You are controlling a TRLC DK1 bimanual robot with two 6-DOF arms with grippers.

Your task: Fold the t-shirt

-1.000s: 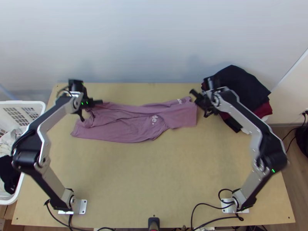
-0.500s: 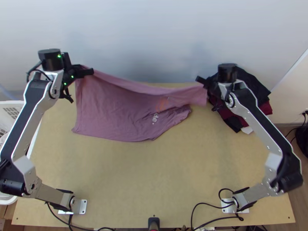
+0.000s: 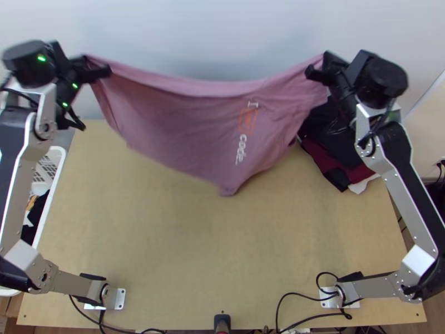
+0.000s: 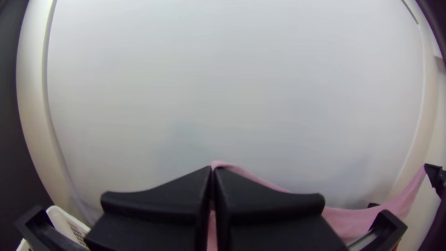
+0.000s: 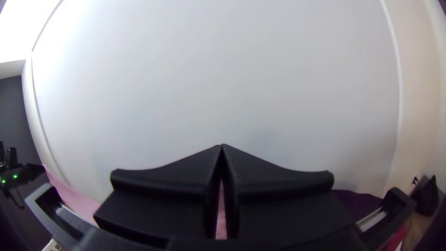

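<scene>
Mauve t-shirt (image 3: 183,117) hangs across upper centre, its top edge sagging; left hand (image 3: 93,69), upper left, and right hand (image 3: 322,67), upper right, each clamp a top corner; fabric seems light, floppy, best held there

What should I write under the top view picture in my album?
The left tool and right tool hold up a pink shirt over the wooden table.

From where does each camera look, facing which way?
Top: high over near edge of light wooden table, facing steeply down; silver left arm, silver right arm show.
Left wrist: on left arm, facing whitish wall over flat black fingers.
Right wrist: on right arm, facing wall over own fingers.
Wrist views share wall and mauve T-shirt.
</scene>
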